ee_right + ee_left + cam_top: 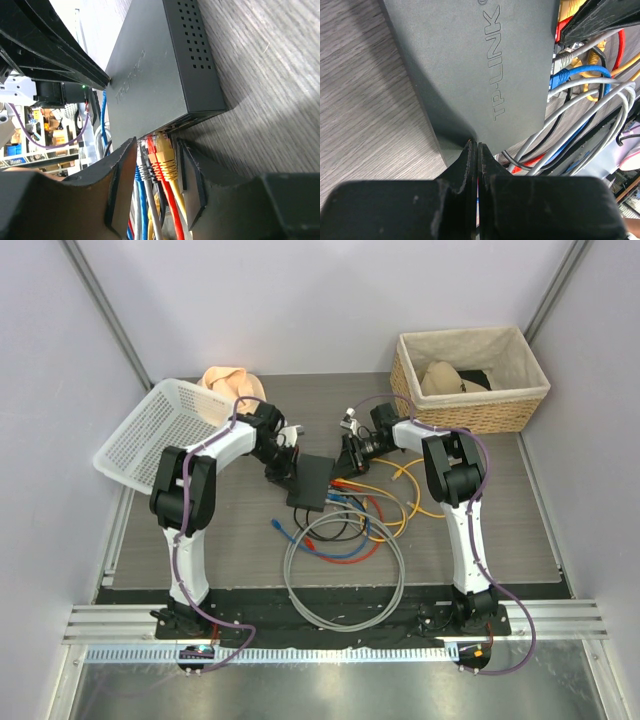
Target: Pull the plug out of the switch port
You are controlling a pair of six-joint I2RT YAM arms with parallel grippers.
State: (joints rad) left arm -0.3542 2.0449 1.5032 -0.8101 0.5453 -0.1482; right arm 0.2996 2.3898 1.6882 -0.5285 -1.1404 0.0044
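The matte-black switch (310, 480) lies flat mid-table, its top filling the left wrist view (470, 65). Along its port edge sit a yellow plug (167, 155), a red plug (156, 159) and a grey plug (145, 169), with blue ones beside them. My right gripper (156, 145) is open and straddles these plugs; a gap shows between the yellow plug and the right pad (192, 172). My left gripper (474, 146) is shut with nothing between its fingers, its tips pressed on the switch's far edge, opposite the ports. In the top view the left gripper (281, 465) and the right gripper (349, 454) flank the switch.
A tangle of coloured cables (360, 515) and a grey cable coil (345, 575) lie in front of the switch. A white perforated basket (150, 430) leans at the left. A wicker basket (470, 380) stands at the back right, and a tan object (230, 380) at the back.
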